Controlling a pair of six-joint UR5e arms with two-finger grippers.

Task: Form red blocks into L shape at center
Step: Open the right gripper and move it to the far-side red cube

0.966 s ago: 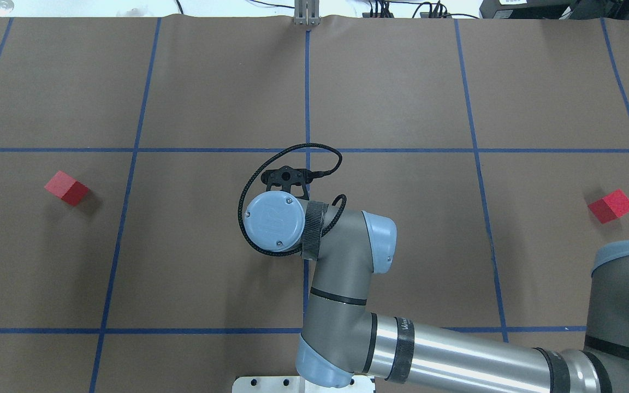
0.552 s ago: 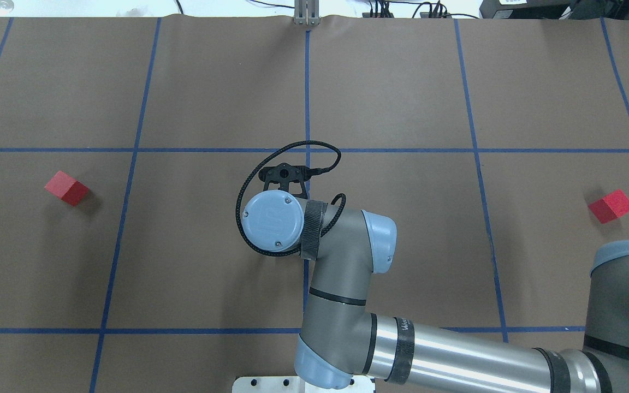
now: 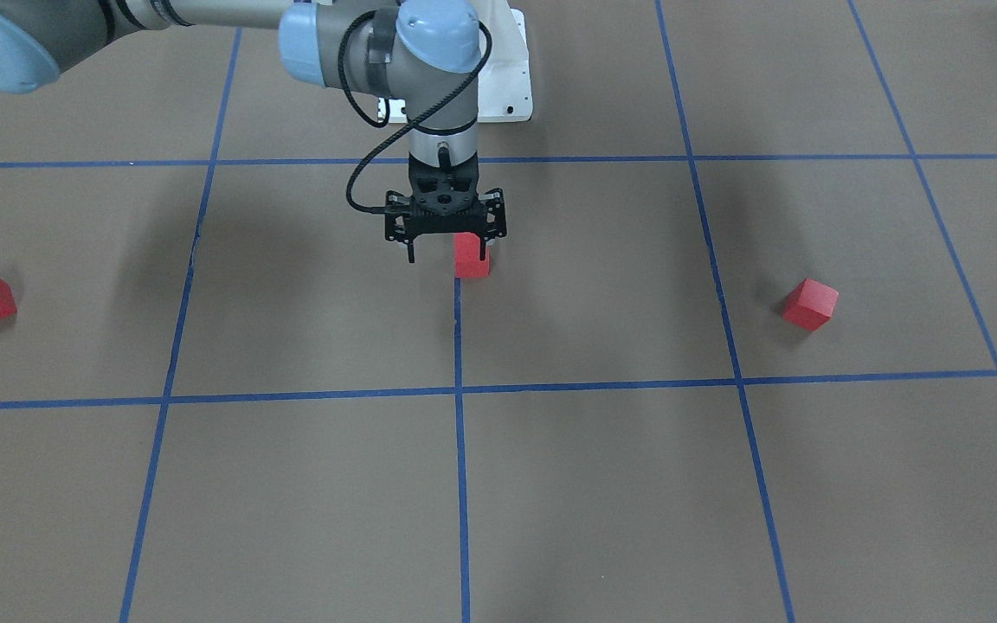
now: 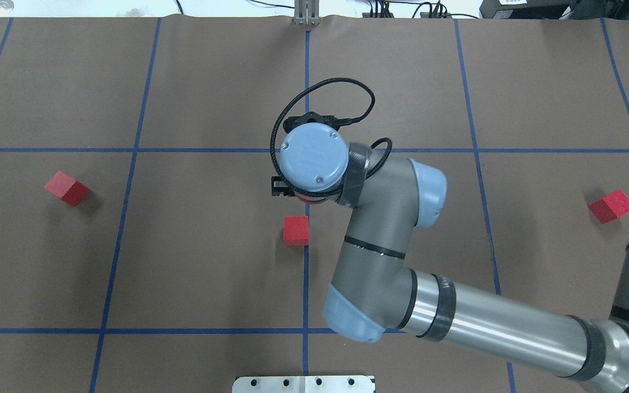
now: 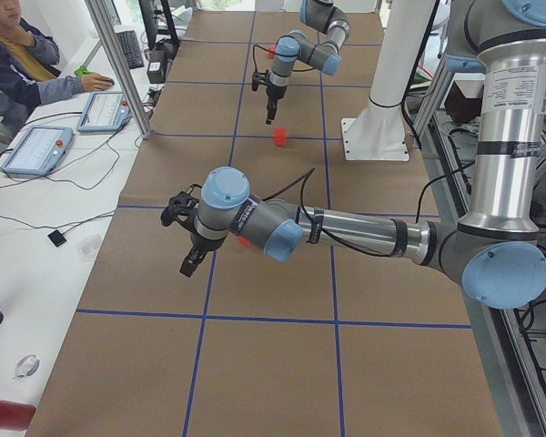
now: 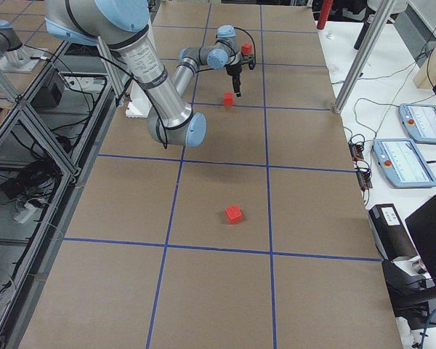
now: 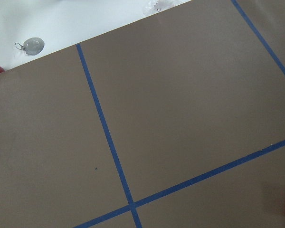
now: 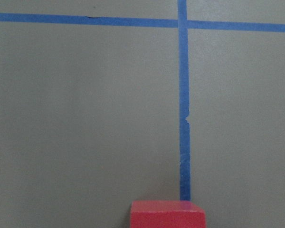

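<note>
Three red blocks lie on the brown surface. One point(image 4: 296, 230) sits just left of the middle blue line point(image 4: 306, 273); it also shows in the front view point(image 3: 472, 264) and at the bottom edge of the right wrist view point(image 8: 167, 214). The other two lie far left point(image 4: 67, 188) and far right point(image 4: 611, 206). My right gripper point(image 3: 449, 253) is open and empty, raised above the table just beyond the centre block. In the overhead view its wrist hides it. My left gripper point(image 5: 187, 262) shows only in the exterior left view, so I cannot tell whether it is open or shut.
The white metal base point(image 4: 303, 383) is at the near edge. A metal post point(image 4: 306, 13) stands at the far edge on the middle line. An operator point(image 5: 18, 55) and tablets point(image 5: 36, 150) are beyond the far edge.
The right wrist has risen and moved toward the far side. The centre red block, hidden under it before, now lies uncovered by the middle line.
</note>
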